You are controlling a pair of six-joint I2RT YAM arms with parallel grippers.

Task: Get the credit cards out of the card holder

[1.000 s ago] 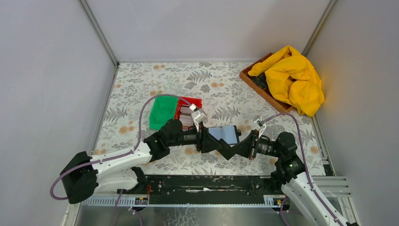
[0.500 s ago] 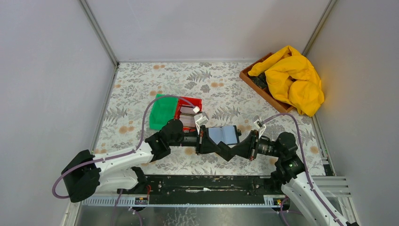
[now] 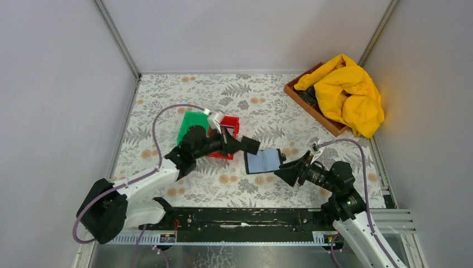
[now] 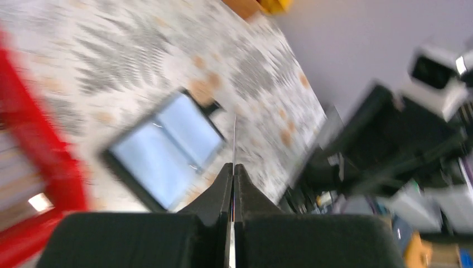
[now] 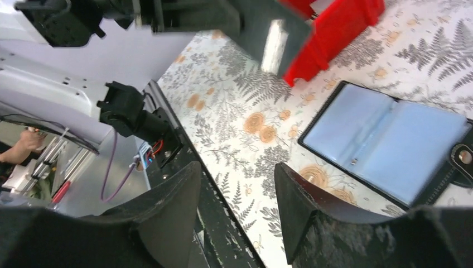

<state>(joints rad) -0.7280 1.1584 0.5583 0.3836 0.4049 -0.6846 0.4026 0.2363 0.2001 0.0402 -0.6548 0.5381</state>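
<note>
Most of the scene is a table (image 3: 251, 95) covered in a fern-and-flower print. At its far right corner a crumpled yellow garment (image 3: 348, 92) spills over a brown wooden tray (image 3: 304, 97). Left of centre stand a green bin (image 3: 191, 125) and, touching its right side, a red bin (image 3: 232, 123); what lies in the red one is too blurred to name.

From the near left, the left gripper (image 4: 233, 170) reaches across the red bin. Its fingers are pinched tight on one dark grey credit card (image 3: 250, 146), which the left wrist view shows edge-on as a thin line between them. The card is held off the table, just beside the far left corner of the card holder (image 3: 263, 161).

From the near right, the right gripper (image 5: 234, 173) points left with its jaws spread wide and nothing between them, its tips just near and right of the holder.

Black and bifold, the card holder lies flat and open on the table right of the red bin, glossy bluish sleeves facing up, apart from both grippers.
</note>
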